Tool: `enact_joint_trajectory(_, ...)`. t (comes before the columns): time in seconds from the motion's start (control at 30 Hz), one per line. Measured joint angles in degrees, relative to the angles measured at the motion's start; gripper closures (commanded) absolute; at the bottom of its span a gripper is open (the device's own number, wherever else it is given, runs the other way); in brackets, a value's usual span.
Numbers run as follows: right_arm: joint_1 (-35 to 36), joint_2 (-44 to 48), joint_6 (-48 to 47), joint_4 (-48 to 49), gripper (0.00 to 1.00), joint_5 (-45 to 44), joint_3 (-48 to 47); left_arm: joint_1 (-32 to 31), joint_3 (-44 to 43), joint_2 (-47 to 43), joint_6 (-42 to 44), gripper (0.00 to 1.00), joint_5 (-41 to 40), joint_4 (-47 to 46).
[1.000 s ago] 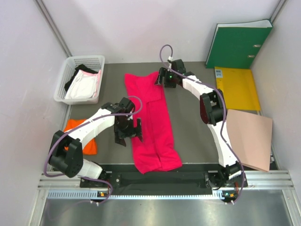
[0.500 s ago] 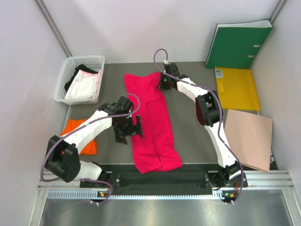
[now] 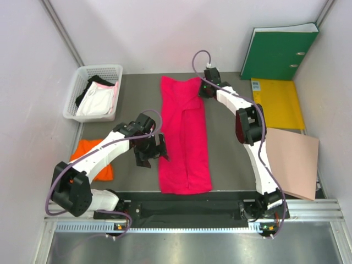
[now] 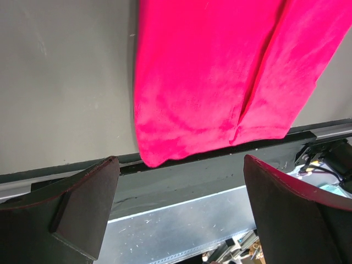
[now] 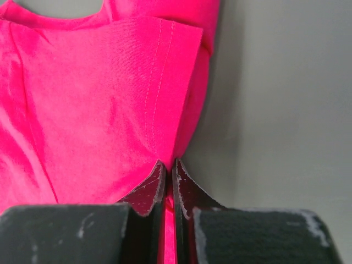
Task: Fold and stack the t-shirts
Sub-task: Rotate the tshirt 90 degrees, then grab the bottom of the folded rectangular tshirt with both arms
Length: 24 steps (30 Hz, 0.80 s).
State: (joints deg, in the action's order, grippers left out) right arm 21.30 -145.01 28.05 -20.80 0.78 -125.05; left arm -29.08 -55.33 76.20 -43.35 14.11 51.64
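So, nearest the bases, the magenta t-shirt (image 3: 186, 148) has its hem right at the near edge of the table (image 3: 231, 165), and its long axis runs straight from 6 to 12 o'clock. The left gripper (image 3: 152, 156) hangs with jaws wide and empty just off the cloth's 9 o'clock side, by the lower half. At the far end, the right gripper (image 3: 204, 89) is pinched nearly closed on the folded sleeve corner, around 1 o'clock. My guess is the next fold goes hem-to-collar, and the left arm is nearer the hem.
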Motion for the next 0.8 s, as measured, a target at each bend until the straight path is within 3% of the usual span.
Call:
enact_joint_trajectory(0.03,-0.8,0.0,0.0,0.0,0.97,-0.1,0.0,0.0,0.0,0.2,0.0,0.01,0.1,-0.2)
enact_joint_trajectory(0.1,-2.4,0.0,0.0,0.0,0.77,-0.1,0.0,0.0,0.0,0.6,0.0,0.01,0.3,-0.7)
enact_joint_trajectory(0.13,-3.2,0.0,0.0,-0.1,0.67,0.1,-0.4,0.0,0.0,0.9,0.0,0.01,0.5,-0.8)
enact_joint_trajectory(0.17,-3.9,0.0,0.0,-0.2,0.44,0.3,-0.7,0.0,0.0,1.2,0.0,0.01,0.6,-1.0)
enact_joint_trajectory(0.23,-4.9,0.4,-0.5,0.2,0.28,0.6,-0.8,0.0,-0.1,1.7,0.3,0.01,1.0,-1.7)
enact_joint_trajectory(0.27,-5.4,0.8,-1.5,0.1,0.15,0.7,-0.5,0.0,-0.1,1.9,0.5,0.01,1.0,-2.1)
enact_joint_trajectory(0.37,-6.6,6.2,-3.8,-0.3,0.0,1.1,5.9,0.0,0.0,2.6,0.9,0.01,1.0,-3.4)
enact_joint_trajectory(0.5,-7.6,24.4,-4.9,0.2,0.0,5.6,27.4,0.0,3.0,3.7,1.0,0.01,1.6,-8.0)
enact_joint_trajectory(0.63,-10.1,39.5,-4.4,-1.8,0.0,12.4,41.9,0.0,8.4,6.0,1.0,0.1,2.6,-11.4)
enact_joint_trajectory(0.73,-12.7,45.9,-5.0,-5.2,0.05,17.3,49.7,0.0,10.9,8.4,1.2,0.17,3.0,-13.0)
enact_joint_trajectory(0.8,-13.7,47.3,-5.9,-8.9,0.14,19.8,55.0,0.0,11.4,9.6,1.0,0.24,4.7,-13.1)
